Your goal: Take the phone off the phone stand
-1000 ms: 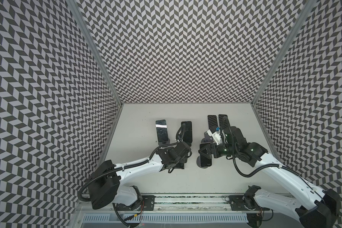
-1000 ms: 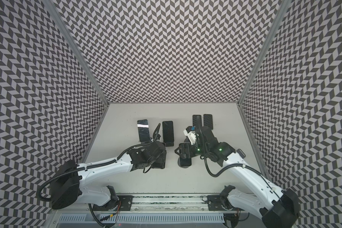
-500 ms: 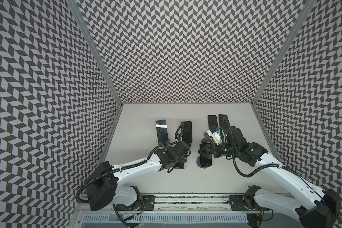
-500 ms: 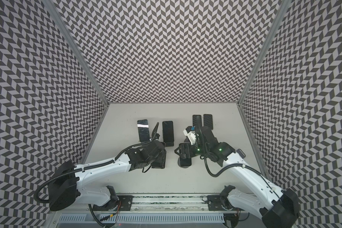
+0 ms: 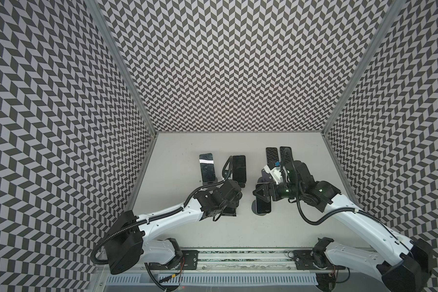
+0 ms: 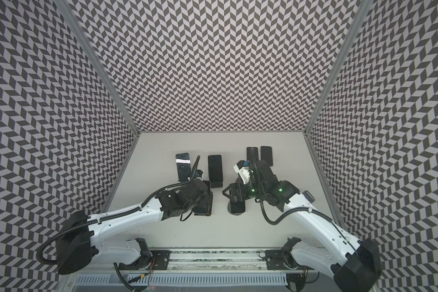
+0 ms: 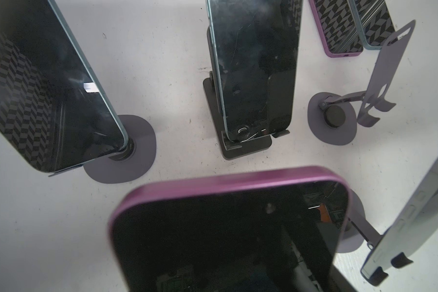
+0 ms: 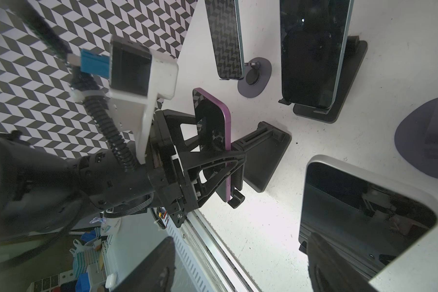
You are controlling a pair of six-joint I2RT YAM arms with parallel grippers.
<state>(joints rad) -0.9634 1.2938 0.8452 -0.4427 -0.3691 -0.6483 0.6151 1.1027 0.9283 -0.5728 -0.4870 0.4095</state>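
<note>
My left gripper (image 8: 238,158) is clamped on the purple phone (image 8: 213,118), which leans in its black stand (image 8: 266,156) near the middle of the tabletop (image 8: 263,240). My right gripper (image 5: 260,199) sits over a second phone (image 5: 263,209); I cannot tell whether it grips.

Bright, even light with soft shadows — the nearest purple-edged phone (image 7: 225,227) is blurred, wide-angle edges bend.

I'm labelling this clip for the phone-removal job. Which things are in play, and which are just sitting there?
In play: left end effector, clamped on the purple phone; its black stand; right end effector at the silver phone.

Just sitting: flat purple-cased phone; flat teal-edged phone; empty stand; back-left docked phone; back-middle docked phone.
</note>
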